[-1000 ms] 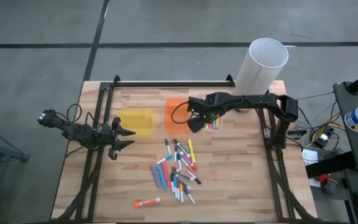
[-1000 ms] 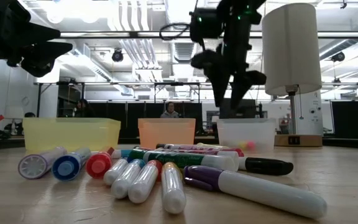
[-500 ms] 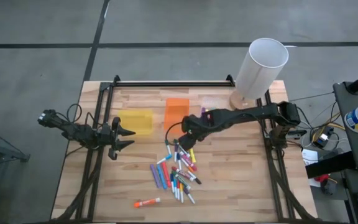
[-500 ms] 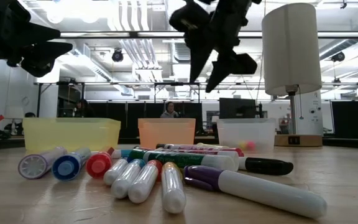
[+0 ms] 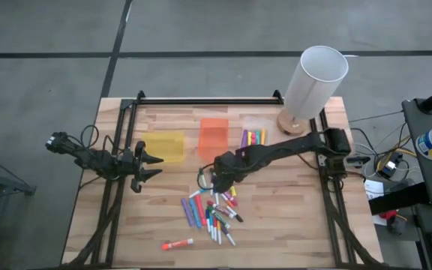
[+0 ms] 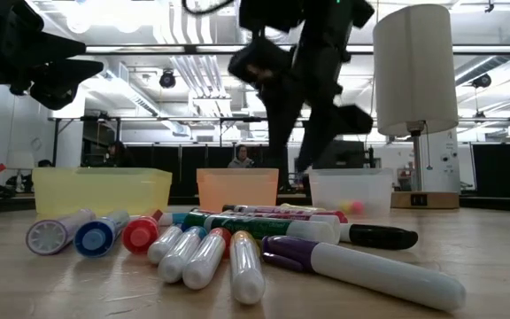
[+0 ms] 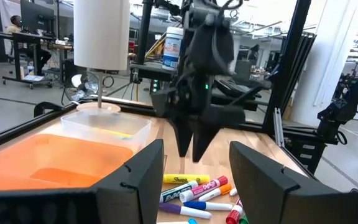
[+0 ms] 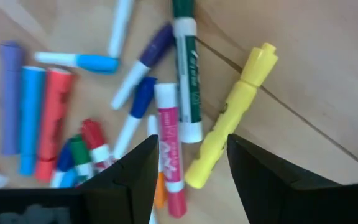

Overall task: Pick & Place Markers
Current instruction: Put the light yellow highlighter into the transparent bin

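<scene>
Hovering over your markers pile, the right tool has jaws apart, empty. Left tool waits part open nr table edge.

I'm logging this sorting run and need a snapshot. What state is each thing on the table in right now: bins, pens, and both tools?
Translucent yellow bin: upright, looks empty.
Translucent orange bin: upright, looks empty.
Clear plastic bin: holds several markers.
Pile of capped markers: loose on the wooden table.
Lone orange-capped marker: lying apart from the pile.
Right tool: open, empty, over the pile.
Left tool: open, empty, waiting beside the yellow bin.

"Sharpie" on yellow marker
</scene>
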Action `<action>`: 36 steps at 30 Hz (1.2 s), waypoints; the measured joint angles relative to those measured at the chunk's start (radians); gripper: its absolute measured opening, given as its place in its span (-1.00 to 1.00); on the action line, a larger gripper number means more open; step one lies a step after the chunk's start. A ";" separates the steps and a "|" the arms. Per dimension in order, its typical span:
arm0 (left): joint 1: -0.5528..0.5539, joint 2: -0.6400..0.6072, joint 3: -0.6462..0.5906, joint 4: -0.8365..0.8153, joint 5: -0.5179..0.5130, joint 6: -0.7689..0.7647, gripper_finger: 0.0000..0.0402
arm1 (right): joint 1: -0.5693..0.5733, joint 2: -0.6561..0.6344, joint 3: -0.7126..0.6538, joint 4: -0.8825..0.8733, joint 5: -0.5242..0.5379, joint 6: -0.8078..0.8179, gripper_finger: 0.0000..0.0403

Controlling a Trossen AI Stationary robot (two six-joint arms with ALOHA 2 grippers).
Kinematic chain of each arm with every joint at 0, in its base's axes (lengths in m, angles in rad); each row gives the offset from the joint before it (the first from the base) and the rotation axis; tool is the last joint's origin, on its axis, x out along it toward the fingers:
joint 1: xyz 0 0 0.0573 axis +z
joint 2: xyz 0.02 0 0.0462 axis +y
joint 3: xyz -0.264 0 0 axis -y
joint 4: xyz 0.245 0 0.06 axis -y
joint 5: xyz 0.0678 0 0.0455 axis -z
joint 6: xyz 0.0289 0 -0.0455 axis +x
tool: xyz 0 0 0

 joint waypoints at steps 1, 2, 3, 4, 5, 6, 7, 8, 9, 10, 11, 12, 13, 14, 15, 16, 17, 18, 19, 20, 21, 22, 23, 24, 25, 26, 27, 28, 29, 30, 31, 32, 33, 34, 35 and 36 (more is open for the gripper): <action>0.000 0.000 0.000 0.000 0.000 0.000 -0.11 | -0.001 0.006 0.000 -0.005 -0.001 -0.003 -0.11; 0.000 0.000 0.000 0.000 0.000 0.000 -0.11 | -0.002 0.013 0.000 -0.010 -0.001 -0.003 -0.11; 0.000 0.000 0.000 0.000 0.000 0.000 -0.11 | -0.002 0.016 0.000 -0.012 -0.001 -0.001 -0.12; 0.000 0.000 0.000 0.000 0.000 0.000 -0.11 | -0.003 0.020 0.000 -0.019 -0.001 0.002 -0.13; 0.000 0.000 0.000 0.000 0.000 0.000 -0.11 | -0.002 0.030 0.000 -0.026 -0.001 0.006 -0.14; 0.000 0.000 0.000 0.000 0.000 0.000 -0.11 | -0.002 0.038 0.000 -0.026 -0.001 0.008 -0.15; 0.000 0.000 0.000 0.000 0.000 0.000 -0.11 | -0.002 0.050 0.000 -0.026 -0.001 0.008 -0.16; 0.000 0.000 0.000 0.000 0.000 0.000 -0.11 | -0.002 0.060 0.000 -0.027 -0.001 0.007 -0.17; 0.000 0.000 0.000 0.000 0.000 0.000 -0.11 | -0.002 0.068 0.000 -0.027 -0.001 0.007 -0.18; 0.000 0.000 0.000 0.000 0.000 0.000 -0.11 | -0.002 0.073 0.000 -0.027 -0.005 0.003 -0.19; 0.000 0.000 0.000 0.000 0.000 0.000 -0.11 | -0.002 0.080 0.000 -0.028 -0.005 -0.002 -0.20; 0.000 0.000 0.000 0.000 0.000 0.000 -0.11 | -0.002 0.084 0.000 -0.027 -0.005 -0.003 -0.21; 0.000 0.000 0.000 0.000 0.000 0.000 -0.11 | -0.002 0.088 0.000 -0.029 -0.005 -0.003 -0.22; 0.000 0.000 0.000 0.000 0.000 0.000 -0.11 | -0.002 0.093 0.000 -0.029 -0.001 -0.004 -0.23; 0.000 0.000 0.000 0.000 0.000 0.000 -0.11 | -0.002 0.097 0.000 -0.029 0.002 -0.004 -0.25; 0.000 0.000 0.000 0.000 0.000 0.000 -0.11 | -0.002 0.100 0.000 -0.030 0.003 -0.004 -0.26; 0.000 0.000 0.000 0.000 0.000 0.000 -0.11 | -0.002 0.105 0.000 -0.030 0.003 -0.006 -0.27; 0.000 0.000 0.000 0.000 0.000 0.000 -0.11 | -0.002 0.112 0.000 -0.032 0.003 -0.007 -0.28; 0.000 0.000 0.000 0.000 0.000 0.000 -0.11 | -0.002 0.118 0.000 -0.036 0.003 -0.008 -0.29; 0.000 0.000 0.000 0.000 0.000 0.000 -0.11 | -0.002 0.127 0.000 -0.037 0.002 -0.011 -0.30; 0.000 0.000 0.000 0.000 0.000 0.000 -0.11 | -0.002 0.135 0.000 -0.038 0.001 -0.011 -0.30; 0.000 0.000 0.000 0.000 0.000 0.000 -0.11 | -0.002 0.139 0.000 -0.040 0.000 -0.013 -0.31; 0.000 0.000 0.000 0.000 0.000 0.000 -0.11 | -0.002 0.142 0.000 -0.040 -0.004 -0.016 -0.32; 0.000 0.000 0.000 0.000 0.000 0.000 -0.11 | -0.002 0.144 0.001 -0.039 -0.008 -0.021 -0.33; 0.000 0.000 0.000 0.000 0.000 0.000 -0.11 | -0.002 0.147 0.001 -0.040 -0.010 -0.026 -0.34; 0.000 0.000 0.000 0.000 0.000 0.000 -0.11 | -0.002 0.148 0.002 -0.041 -0.013 -0.027 -0.35; 0.000 0.000 0.000 0.000 0.000 0.000 -0.11 | -0.002 0.148 0.002 -0.041 -0.014 -0.029 -0.37; 0.000 0.000 0.000 0.000 0.000 0.000 -0.11 | -0.002 0.148 0.002 -0.043 -0.014 -0.029 -0.40; 0.000 0.000 0.000 0.000 0.000 0.000 -0.11 | -0.002 0.146 0.002 -0.045 -0.014 -0.031 -0.44; 0.000 0.000 0.000 0.000 0.000 0.000 -0.11 | -0.002 0.144 0.002 -0.047 -0.014 -0.035 -0.48; 0.000 0.000 0.000 0.000 0.000 0.000 -0.11 | -0.002 0.144 0.006 -0.052 -0.014 -0.039 -0.53; 0.000 0.000 0.000 0.000 0.000 0.000 -0.11 | -0.003 0.143 0.011 -0.058 -0.016 -0.046 -0.59; 0.000 0.000 0.000 0.000 0.000 0.000 -0.11 | -0.002 0.143 0.021 -0.064 -0.018 -0.054 -0.64; 0.000 0.000 0.000 0.000 0.000 0.000 -0.11 | -0.002 0.143 0.033 -0.075 -0.020 -0.062 -0.69; 0.000 0.000 0.000 0.000 0.000 0.000 -0.11 | -0.002 0.141 0.047 -0.095 -0.020 -0.068 -0.74; 0.000 0.000 0.000 0.000 0.000 0.000 -0.11 | -0.002 0.139 0.064 -0.120 -0.021 -0.077 -0.76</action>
